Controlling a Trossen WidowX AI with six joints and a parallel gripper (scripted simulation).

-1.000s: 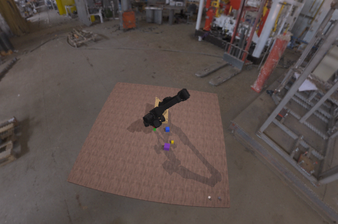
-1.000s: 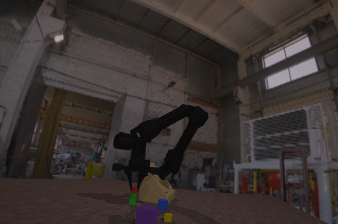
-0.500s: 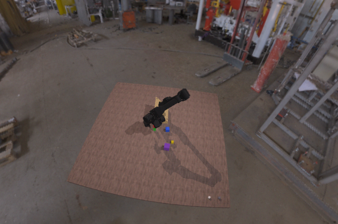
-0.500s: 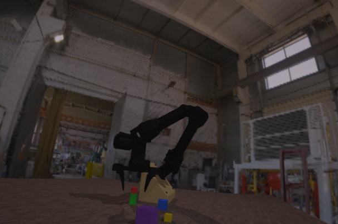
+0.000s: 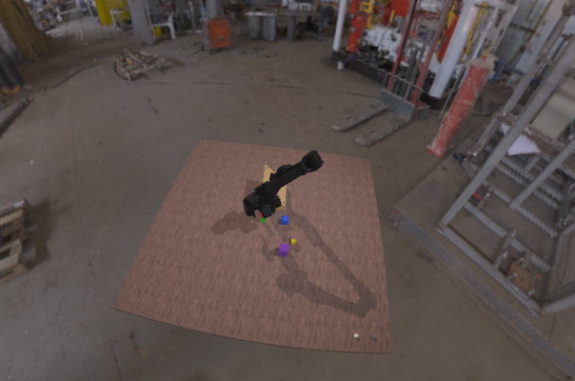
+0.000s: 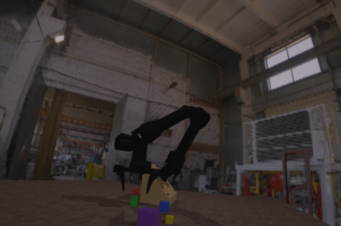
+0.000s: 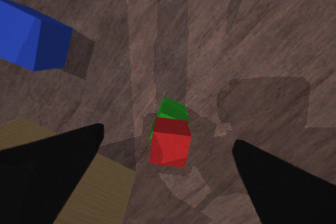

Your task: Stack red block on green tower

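The red block [image 6: 135, 191] [image 7: 171, 149] sits on top of the green tower [image 6: 134, 201] [image 7: 173, 110] [image 5: 263, 220], which stands upright. In the top view the arm hides most of the red block. My gripper [image 6: 135, 192] [image 7: 170, 137] is open wide and empty. In the wrist view its fingers stand to the left and right of the red block, apart from it. In the exterior view the fingertips are about level with the red block.
A blue block [image 5: 285, 220] [image 6: 164, 206] [image 7: 19, 35] lies near the tower. A larger purple block [image 5: 284, 250] [image 6: 148, 217] and a small yellow block [image 5: 293, 242] [image 6: 169, 219] stand farther out. The tan base block [image 6: 153, 192] [image 7: 101, 187] is close behind the tower.
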